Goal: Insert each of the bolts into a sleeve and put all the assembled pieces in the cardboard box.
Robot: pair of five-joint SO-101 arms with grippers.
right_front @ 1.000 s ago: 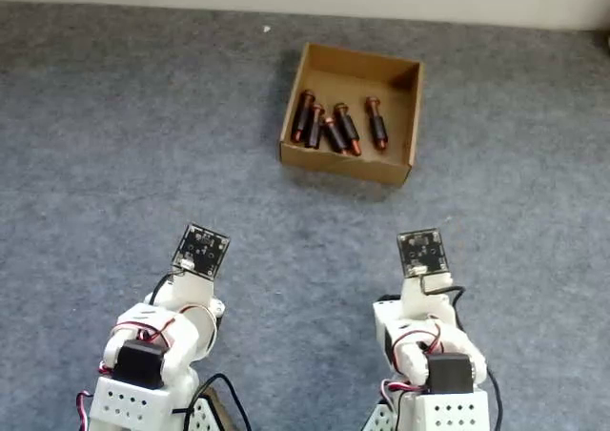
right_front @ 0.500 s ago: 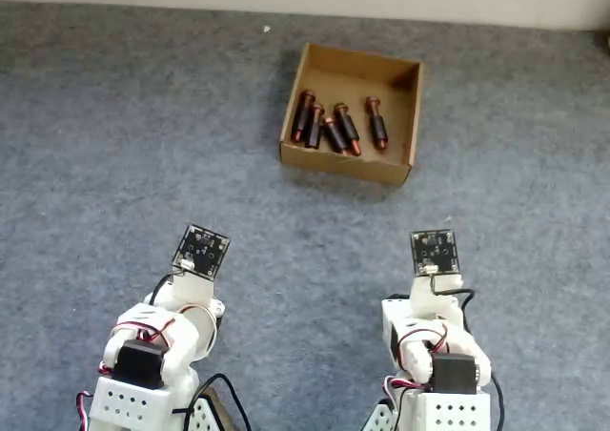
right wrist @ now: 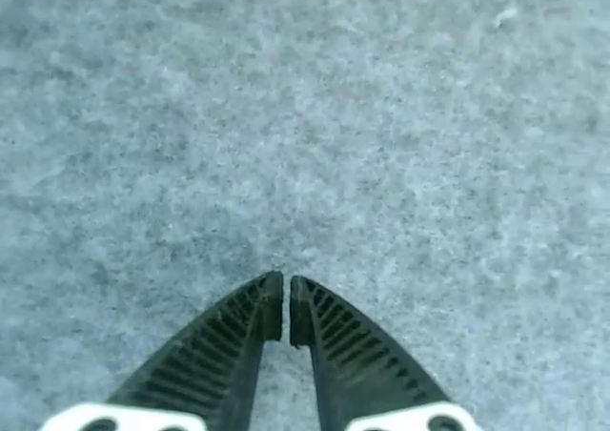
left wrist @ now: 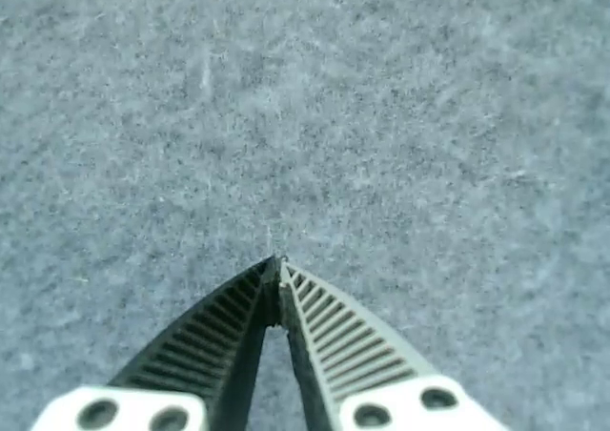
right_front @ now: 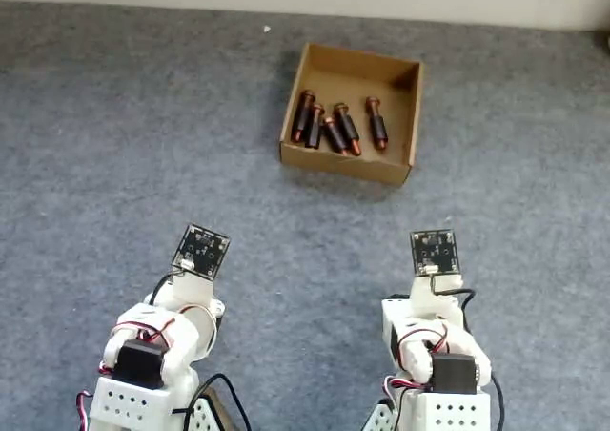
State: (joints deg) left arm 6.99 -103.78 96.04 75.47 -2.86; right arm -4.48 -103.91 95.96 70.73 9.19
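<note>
Both hands are shut and hold nothing. On the left hand (left wrist: 278, 269) the two jaws meet at the tips, with the grey surface (left wrist: 305, 88) under them. On the right hand (right wrist: 286, 293) the jaws are closed too, with a very thin slit between them, over the same grey carpet.

One small thing has changed. A second ago one arm (right_front: 434, 340), the one nearer the box, had its wrist a little more toward the middle. It swung a little way out to the side, and for the last half second it has kept still. The other arm (right_front: 157, 340) has not moved at all. Both are folded back, close to their own bases.

The cardboard box (right_front: 343, 162) sits on the far part of the surface, well apart from both arms. It has not moved. Five bolts (right_front: 334, 131) lie inside it, close together near the front wall, and each one has a dark sleeve (right_front: 377, 126) around its middle. They lie just as they did a second ago.

I think the little swing was the arm settling down to rest. Every bolt I can see is in a sleeve and in the box, so the job looks finished.
</note>
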